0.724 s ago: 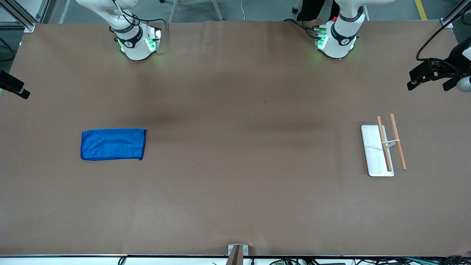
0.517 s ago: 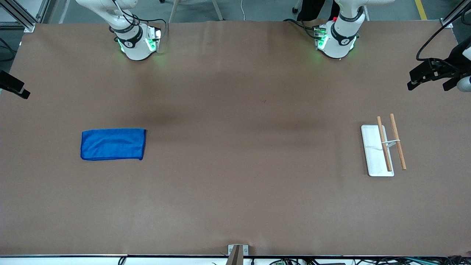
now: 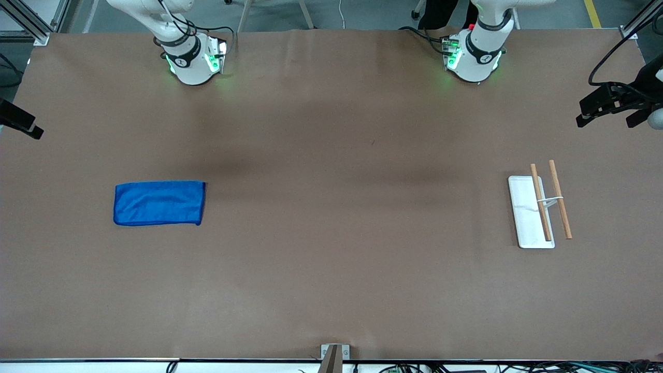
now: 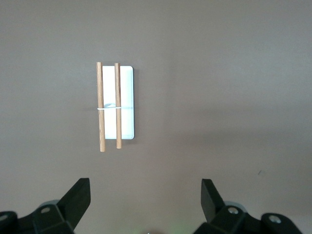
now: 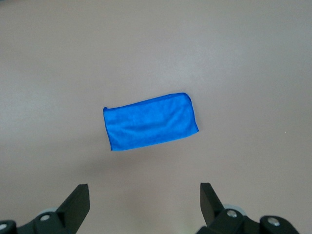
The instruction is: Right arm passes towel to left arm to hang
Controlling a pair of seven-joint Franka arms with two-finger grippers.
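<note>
So far the towel (image 3: 159, 202) lies flat and folded on the table (image 3: 331, 269), toward the right arm's end, and nothing touches it. The right gripper (image 5: 144, 207) hangs high over it with its fingers spread wide and empty. The left gripper (image 4: 145, 207) waits, also spread, high over the table near the rack (image 3: 538, 208) with two wooden bars at the left arm's end. I judge the cloth is light, soft and floppy, so a pinch at one short edge, taking all layers together, should let it hang down for the passing.
</note>
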